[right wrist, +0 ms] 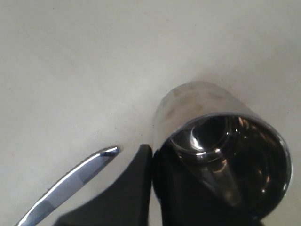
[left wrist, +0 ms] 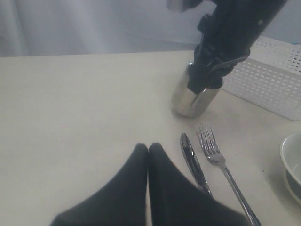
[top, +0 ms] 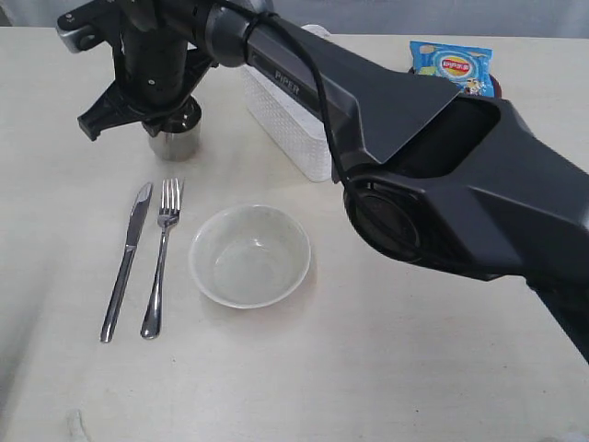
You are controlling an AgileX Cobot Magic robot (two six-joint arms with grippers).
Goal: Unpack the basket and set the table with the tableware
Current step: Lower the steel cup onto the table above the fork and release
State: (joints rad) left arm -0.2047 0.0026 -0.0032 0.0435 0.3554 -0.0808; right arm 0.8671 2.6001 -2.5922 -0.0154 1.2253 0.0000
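The steel mug (top: 175, 140) is upright on the table (top: 386, 378), beyond the tips of the steel knife (top: 127, 258) and fork (top: 161, 262). My right gripper (top: 170, 109) reaches across from the right and is shut on the mug's rim (right wrist: 207, 108), one finger outside (right wrist: 141, 157) and one inside. The off-white bowl (top: 249, 255) sits right of the fork. The white basket (top: 285, 120) stands behind, partly hidden by the arm. My left gripper (left wrist: 148, 147) is shut and empty, well above the table with the knife (left wrist: 193, 162) ahead of it. Spoon and chopsticks are out of view.
A blue chips packet (top: 451, 64) lies at the back right. The right arm's dark links (top: 433, 184) span the table from the right edge to the mug. The bowl's rim (left wrist: 294, 165) and the basket wall (left wrist: 268, 80) show in the left wrist view.
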